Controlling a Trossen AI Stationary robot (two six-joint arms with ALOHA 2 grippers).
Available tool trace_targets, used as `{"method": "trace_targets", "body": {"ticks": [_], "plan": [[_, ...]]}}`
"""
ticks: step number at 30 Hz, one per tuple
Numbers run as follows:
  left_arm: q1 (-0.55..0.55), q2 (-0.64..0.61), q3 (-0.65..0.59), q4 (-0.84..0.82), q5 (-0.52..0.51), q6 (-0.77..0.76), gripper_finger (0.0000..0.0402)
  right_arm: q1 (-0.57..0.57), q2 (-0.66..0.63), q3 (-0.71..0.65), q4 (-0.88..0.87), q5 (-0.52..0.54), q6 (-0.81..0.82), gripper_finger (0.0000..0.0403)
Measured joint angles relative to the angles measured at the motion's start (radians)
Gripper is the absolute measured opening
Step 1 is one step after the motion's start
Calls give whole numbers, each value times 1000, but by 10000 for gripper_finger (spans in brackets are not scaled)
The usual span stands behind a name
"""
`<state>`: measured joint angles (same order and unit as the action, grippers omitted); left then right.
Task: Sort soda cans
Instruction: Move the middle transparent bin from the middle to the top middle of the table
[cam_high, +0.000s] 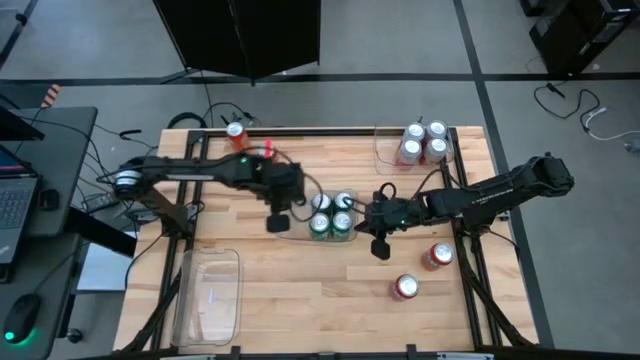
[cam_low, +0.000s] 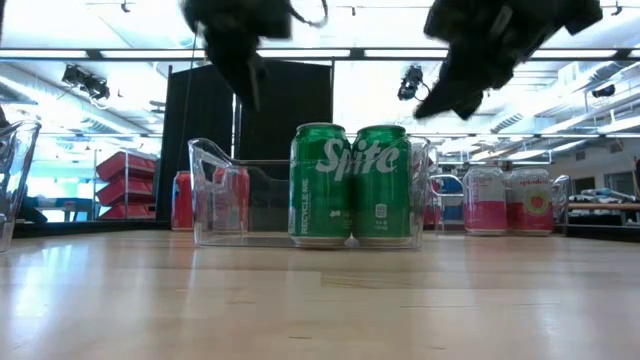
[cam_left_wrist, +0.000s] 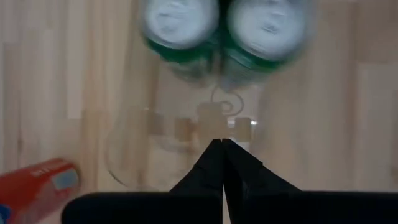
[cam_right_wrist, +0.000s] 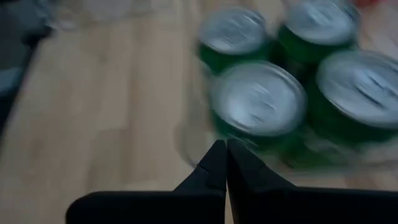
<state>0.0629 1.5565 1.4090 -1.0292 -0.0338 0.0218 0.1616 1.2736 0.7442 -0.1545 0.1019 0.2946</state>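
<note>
Green cans (cam_left_wrist: 221, 34) blurred; red can (cam_left_wrist: 34, 186) cut off

Pale, smooth wooden plank table (cam_high: 300, 300); glossy clear plastic bins (cam_high: 208, 295); shiny green metal cans (cam_low: 351, 183) with silver tops at frame centre.

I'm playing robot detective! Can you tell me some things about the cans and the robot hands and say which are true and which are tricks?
1. Four green cans sit in the middle clear bin. True.
2. The left gripper holds a can. False: it is shut on nothing.
3. More than two red cans lie loose on the table. True.
4. The bin at the near left corner is full of cans. False: no cans are in it.
5. The right gripper is shut. True.
</note>
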Motion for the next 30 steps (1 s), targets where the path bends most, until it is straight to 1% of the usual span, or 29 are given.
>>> {"method": "trace_targets", "body": {"ticks": [5, 8, 11, 13, 15, 21, 23, 26, 30], "plan": [[-143, -75, -23, -40, 1, -45, 1, 78, 0, 13, 58, -2, 7, 0], [-228, -74, -60, -36, -6, -90, 1, 118, 3, 14, 84, 11, 15, 0], [-283, -72, -140, -43, -81, -146, 1, 145, 40, 14, 117, 27, 17, 0], [-301, -73, -202, -36, -106, -192, 1, 152, 81, 14, 156, 30, 23, 0], [-309, -72, -258, -27, -122, -235, 1, 153, 127, 14, 180, 30, 27, 0], [-305, -72, -363, 154, -142, -240, 1, 149, 234, 65, 172, 46, 68, 0], [-287, -72, -391, 210, -171, -239, 1, 149, 261, 94, 143, 75, 70, 0], [-253, -72, -421, 245, -220, -247, 1, 148, 285, 135, 67, 134, 79, 0], [-213, -72, -462, 352, -242, -248, 1, 127, 297, 153, -44, 208, 127, 0]]}}
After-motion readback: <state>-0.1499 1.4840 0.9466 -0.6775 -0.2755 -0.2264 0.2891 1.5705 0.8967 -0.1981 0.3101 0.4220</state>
